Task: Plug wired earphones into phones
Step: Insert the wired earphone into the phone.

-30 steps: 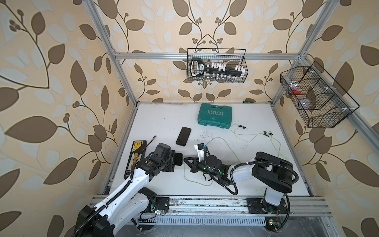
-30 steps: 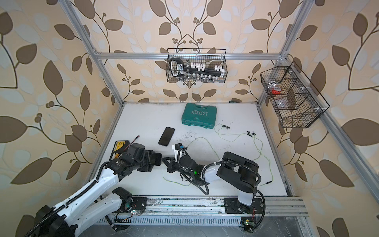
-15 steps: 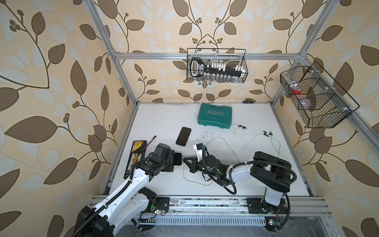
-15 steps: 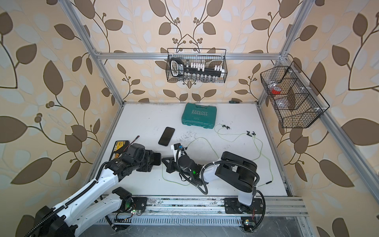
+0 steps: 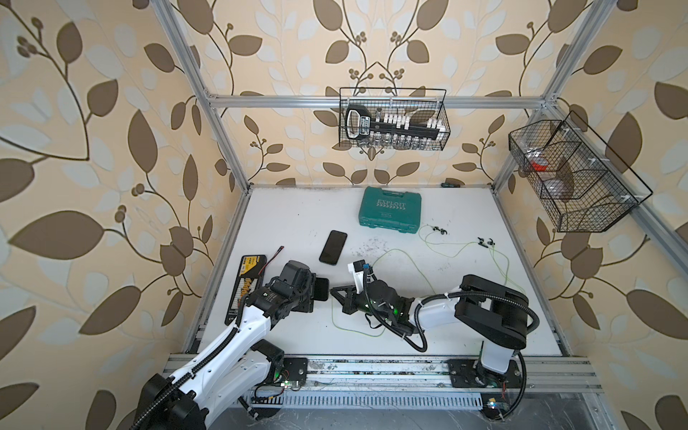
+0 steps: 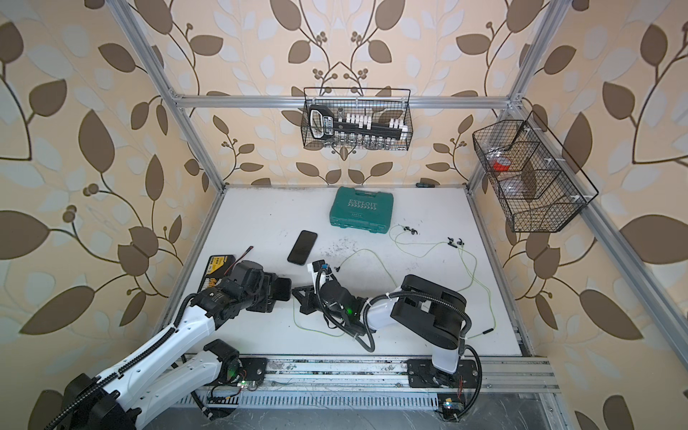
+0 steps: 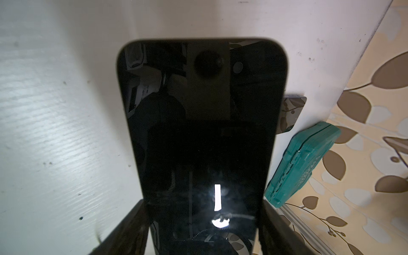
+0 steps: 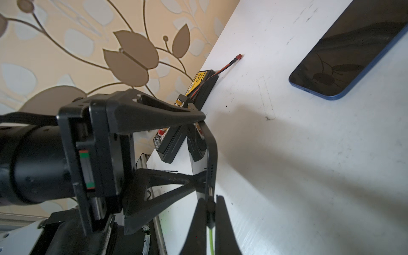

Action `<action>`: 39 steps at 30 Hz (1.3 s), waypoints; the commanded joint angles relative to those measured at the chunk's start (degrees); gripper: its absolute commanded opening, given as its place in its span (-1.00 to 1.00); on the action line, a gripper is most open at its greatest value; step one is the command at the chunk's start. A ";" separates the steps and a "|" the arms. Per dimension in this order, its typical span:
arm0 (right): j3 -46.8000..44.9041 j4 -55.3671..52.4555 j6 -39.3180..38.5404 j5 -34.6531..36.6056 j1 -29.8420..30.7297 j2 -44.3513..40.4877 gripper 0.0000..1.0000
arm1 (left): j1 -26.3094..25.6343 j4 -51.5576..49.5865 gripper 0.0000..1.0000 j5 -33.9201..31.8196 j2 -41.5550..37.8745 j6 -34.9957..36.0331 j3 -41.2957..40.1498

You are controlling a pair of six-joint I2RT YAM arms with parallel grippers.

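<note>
My left gripper [image 5: 314, 294] [image 7: 202, 229] is shut on a black phone [image 5: 321, 289] [image 6: 283, 289] [image 7: 198, 121], gripping its two long sides and holding it screen up, well above the table. My right gripper [image 5: 333, 292] [image 8: 209, 199] is shut on the small black plug [image 8: 210, 212] of one set of earphones. Its yellow-green cable [image 8: 211, 240] [image 5: 402, 260] trails back over the table. The plug's tip meets the held phone's end edge [image 8: 210, 159]; how deep it sits I cannot tell. A second phone [image 5: 333, 247] [image 8: 353, 55] lies flat farther back. Earbuds [image 5: 439, 231] [image 5: 486, 242] lie at the back right.
A teal toolbox [image 5: 389, 210] stands at the back. A black-and-yellow bit case [image 5: 247, 286] lies along the left edge with a red-tipped wire [image 5: 273, 255] on it. Wire baskets [image 5: 392, 119] [image 5: 573, 175] hang on the walls. Another loose cable [image 5: 502, 268] runs down the right side.
My right gripper has edged slightly left with the plug, closer to the held phone's end. The left arm and its phone have stayed still.
</note>
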 commanded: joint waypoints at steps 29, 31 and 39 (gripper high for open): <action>-0.89 3.83 -1.62 1.88 0.42 -2.94 -1.00 | 0.05 6.28 0.13 8.52 -4.50 2.37 2.25; -1.20 3.78 -1.74 3.38 0.50 -3.35 -1.00 | 0.03 6.02 0.13 8.54 -4.67 2.10 2.28; 0.43 1.11 -5.95 6.77 1.55 -4.46 -1.00 | 0.01 5.22 0.12 8.58 -5.02 1.72 2.75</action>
